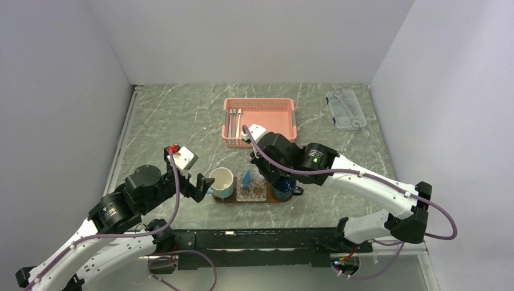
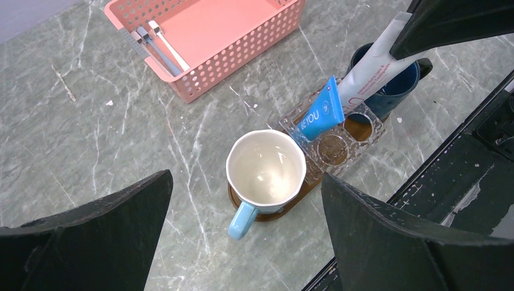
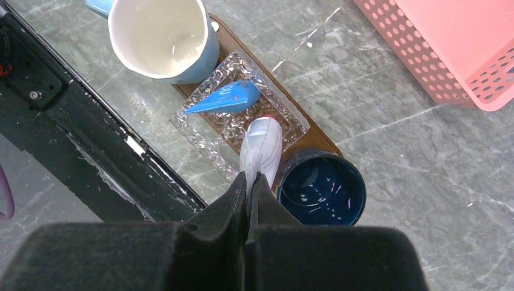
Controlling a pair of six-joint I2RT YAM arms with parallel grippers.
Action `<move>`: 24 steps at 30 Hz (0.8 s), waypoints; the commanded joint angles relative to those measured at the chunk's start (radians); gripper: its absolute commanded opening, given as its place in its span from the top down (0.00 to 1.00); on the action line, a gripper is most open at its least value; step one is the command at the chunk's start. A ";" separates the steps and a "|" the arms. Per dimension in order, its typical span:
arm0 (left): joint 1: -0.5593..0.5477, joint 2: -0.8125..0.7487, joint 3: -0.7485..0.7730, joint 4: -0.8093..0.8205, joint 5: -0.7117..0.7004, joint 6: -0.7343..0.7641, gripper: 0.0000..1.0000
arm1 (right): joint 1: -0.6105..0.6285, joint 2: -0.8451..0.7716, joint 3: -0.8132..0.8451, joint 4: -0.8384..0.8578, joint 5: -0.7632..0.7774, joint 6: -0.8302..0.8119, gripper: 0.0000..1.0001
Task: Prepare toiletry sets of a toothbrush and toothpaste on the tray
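The tray is a dark brown board near the front edge. On it stand a white, light-blue mug, a clear glass holder and a dark blue mug. The blue toothpaste leans in the holder; it also shows in the left wrist view and the right wrist view. My right gripper is shut on a white tube, whose lower end hangs over the holder beside the dark mug. My left gripper is open and empty above the light mug. Toothbrushes lie in the pink basket.
The pink slotted basket stands behind the tray, with the toothbrushes at its left side. A clear plastic box lies at the back right. A black rail runs along the table's front edge.
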 commanded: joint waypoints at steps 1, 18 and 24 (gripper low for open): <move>0.005 0.002 -0.004 0.035 0.019 0.004 0.02 | 0.010 -0.026 0.002 -0.020 0.003 0.032 1.00; 0.007 0.006 -0.003 0.035 0.020 0.006 0.02 | 0.011 0.037 0.059 0.039 0.039 0.020 1.00; 0.008 0.006 -0.003 0.035 0.024 0.006 0.02 | 0.010 0.059 0.059 0.055 0.025 0.017 1.00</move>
